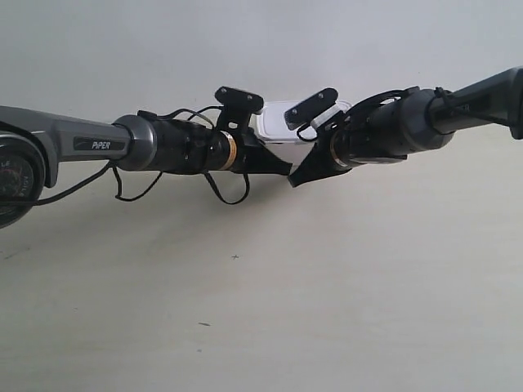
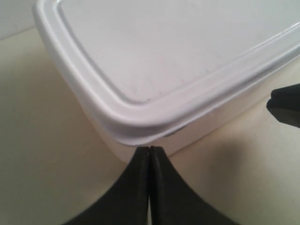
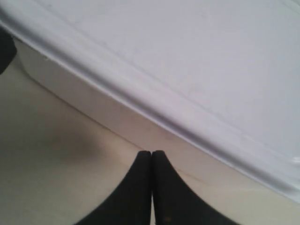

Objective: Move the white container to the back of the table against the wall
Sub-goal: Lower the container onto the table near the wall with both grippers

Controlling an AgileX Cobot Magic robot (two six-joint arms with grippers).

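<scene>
Both jaws closed at the white container (image 1: pixel 276 124), lengthwise along the wall (image 1: pixel 245 41).

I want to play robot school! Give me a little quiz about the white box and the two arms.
1. True or false: the left gripper has its fingers spread wide apart.
2. Pick one. The lid of the white container is: A) shut on top of it, B) off and lying beside it, C) nowhere to be seen.
3. Fill in: in the exterior view, ____ arms reach toward the white container.
Key: 1 false, the left gripper's fingers are pressed together. 2 A. 3 two, one from the view's left and one from its right.
</scene>
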